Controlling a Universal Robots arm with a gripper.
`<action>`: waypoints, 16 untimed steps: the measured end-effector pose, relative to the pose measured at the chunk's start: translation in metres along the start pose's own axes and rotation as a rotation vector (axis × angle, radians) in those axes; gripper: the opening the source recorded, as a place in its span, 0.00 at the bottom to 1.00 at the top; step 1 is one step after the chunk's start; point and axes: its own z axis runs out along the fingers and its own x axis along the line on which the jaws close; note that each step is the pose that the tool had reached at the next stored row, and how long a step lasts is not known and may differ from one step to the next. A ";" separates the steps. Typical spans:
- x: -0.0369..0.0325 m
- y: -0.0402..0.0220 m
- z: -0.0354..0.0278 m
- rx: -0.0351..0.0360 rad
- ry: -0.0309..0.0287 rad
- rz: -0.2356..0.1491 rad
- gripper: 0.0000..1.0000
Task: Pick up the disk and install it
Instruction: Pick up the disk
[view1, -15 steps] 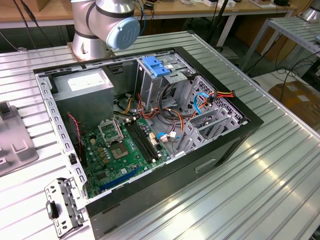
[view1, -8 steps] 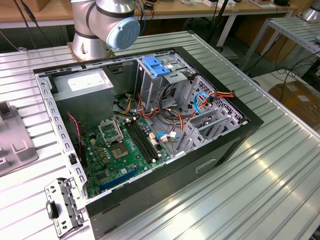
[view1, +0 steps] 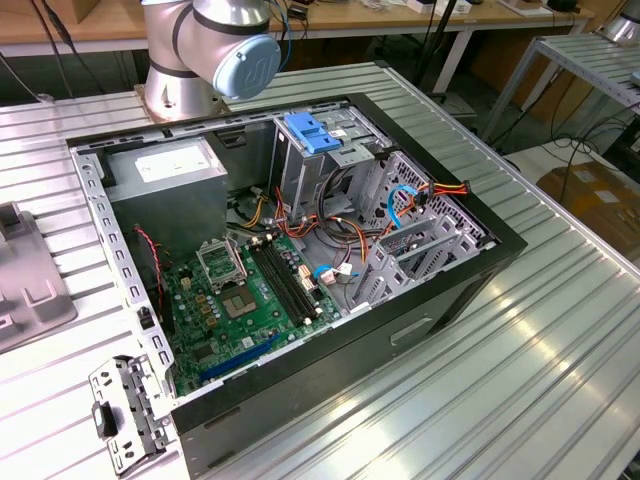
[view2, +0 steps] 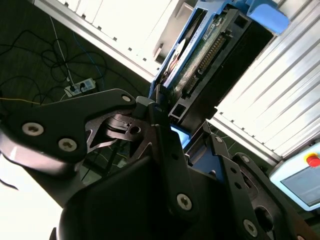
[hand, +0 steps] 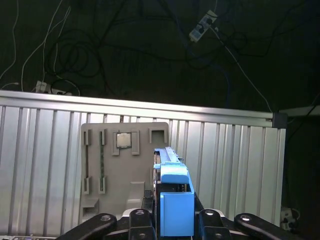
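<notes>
You have one disk (hand: 175, 200) and one gripper (hand: 172, 217) to look at. The gripper's two fingers (hand: 136, 219) are clamped on the disk from both sides, so the hand is closed and gripping it. In the first wrist view the disk stands on edge with its thin side to the camera, and one blue rail (hand: 176, 207) faces you between the fingers. Behind it lies one grey tray (hand: 107, 165) holding one square chip (hand: 124, 140), flat on the ribbed metal table (hand: 40, 165). In the second wrist view the disk (view2: 200, 55) has its long axis running straight out from the fingertips, away from the gripper (view2: 181, 134). Its circuit-board side is in sight and the far end is capped in blue. One power strip (view2: 80, 87) lies on the dark floor, and one red button (view2: 312, 160) sits on a box near the frame edge. The exterior view shows one arm (view1: 215, 50) at the far end of the table and one open computer case (view1: 440, 290) lying on its side. Inside the case are one green motherboard (view1: 240, 300), one grey power supply (view1: 170, 175) and one blue latch (view1: 310, 133) on top of the drive cage. One loose metal bracket (view1: 125, 410) lies just beside the case, toward the exterior view's left.
</notes>
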 end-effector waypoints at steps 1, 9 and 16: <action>0.0001 -0.0010 -0.0001 -0.0001 0.0000 0.000 0.37; 0.0008 -0.0106 -0.0004 0.0000 0.0002 0.000 0.37; 0.0016 -0.0212 -0.0008 0.0000 0.0002 0.000 0.37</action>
